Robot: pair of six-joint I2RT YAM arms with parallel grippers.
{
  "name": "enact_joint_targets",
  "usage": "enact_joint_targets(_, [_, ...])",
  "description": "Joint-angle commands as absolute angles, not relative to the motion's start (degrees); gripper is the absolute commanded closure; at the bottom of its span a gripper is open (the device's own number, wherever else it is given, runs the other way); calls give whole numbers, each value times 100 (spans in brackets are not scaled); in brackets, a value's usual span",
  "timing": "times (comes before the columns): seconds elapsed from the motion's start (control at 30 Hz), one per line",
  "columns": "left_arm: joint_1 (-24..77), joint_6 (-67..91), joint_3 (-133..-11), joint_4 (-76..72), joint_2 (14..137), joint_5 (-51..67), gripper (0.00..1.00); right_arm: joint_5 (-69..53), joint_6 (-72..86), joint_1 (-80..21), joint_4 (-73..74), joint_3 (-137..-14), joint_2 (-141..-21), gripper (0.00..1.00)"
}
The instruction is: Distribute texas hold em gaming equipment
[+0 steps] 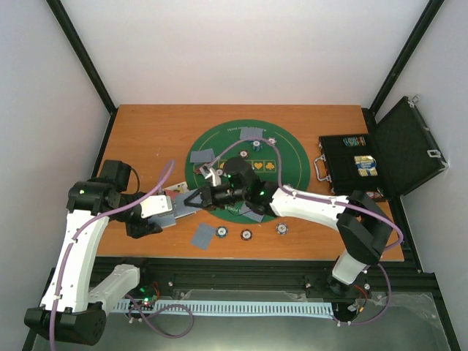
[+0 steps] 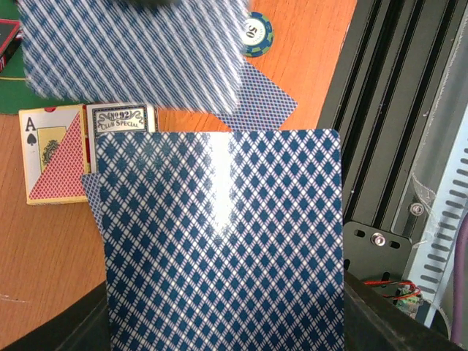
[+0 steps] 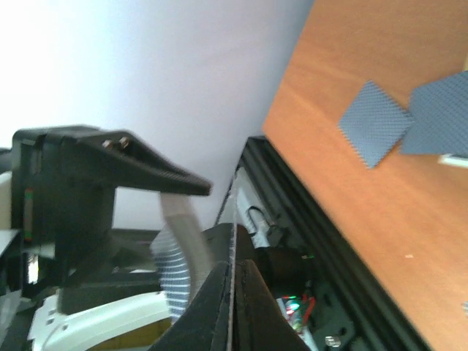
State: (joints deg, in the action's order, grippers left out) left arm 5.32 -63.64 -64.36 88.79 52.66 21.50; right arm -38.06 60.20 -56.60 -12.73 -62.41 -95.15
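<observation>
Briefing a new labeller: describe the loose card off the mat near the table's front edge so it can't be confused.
Find the round green mat mid-table, then come toward the near edge onto bare wood, where three chips sit in a row. The card lies face down at that row's left end. It's the only card in line with the chips, clear of the mat.

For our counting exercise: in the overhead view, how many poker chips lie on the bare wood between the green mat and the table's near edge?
3: left chip beside a face-down card, middle chip, right chip near the right arm. The arms may hide others.
</observation>
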Motion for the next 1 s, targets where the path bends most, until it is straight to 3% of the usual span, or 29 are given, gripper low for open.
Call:
enact_joint_targets(0.0, [550, -6396, -6591, 8922, 5207, 2388, 99, -3614, 5491, -5268, -339, -6372, -9202, 97])
enact_joint_targets(0.17, [549, -6386, -6631, 8942, 5224, 2390, 99, -3172, 3885, -4615, 1728, -7233, -9173, 97])
enact_joint_targets(0.27, [549, -6391, -6636, 8957, 5236, 2375, 99, -1327, 2393, -4460, 3862, -8390, -9594, 97])
enact_joint_targets(0.4, [545, -6390, -6614, 8958, 5234, 2348, 99, 1587, 1267, -4462, 5082, -9475, -10514, 97])
enact_joint_targets(0.5, [545, -6385, -6610, 8958, 5238, 2335, 99, 3393, 814, -4470, 5359, -9941, -11255, 97])
enact_joint_targets(0.7, [553, -6372, -6610, 8973, 5228, 2330, 99, 5733, -192, -4536, 4637, -10144, -12264, 97])
enact_joint_targets(0.8, [548, -6378, -6594, 8956, 5229, 2329, 99, 6150, -687, -4553, 4139, -10061, -12614, 97])
enact_joint_targets(0.97, [550, -6406, -6562, 8958, 5193, 2288, 99, 5760, -674, -4559, 4017, -10008, -13013, 97])
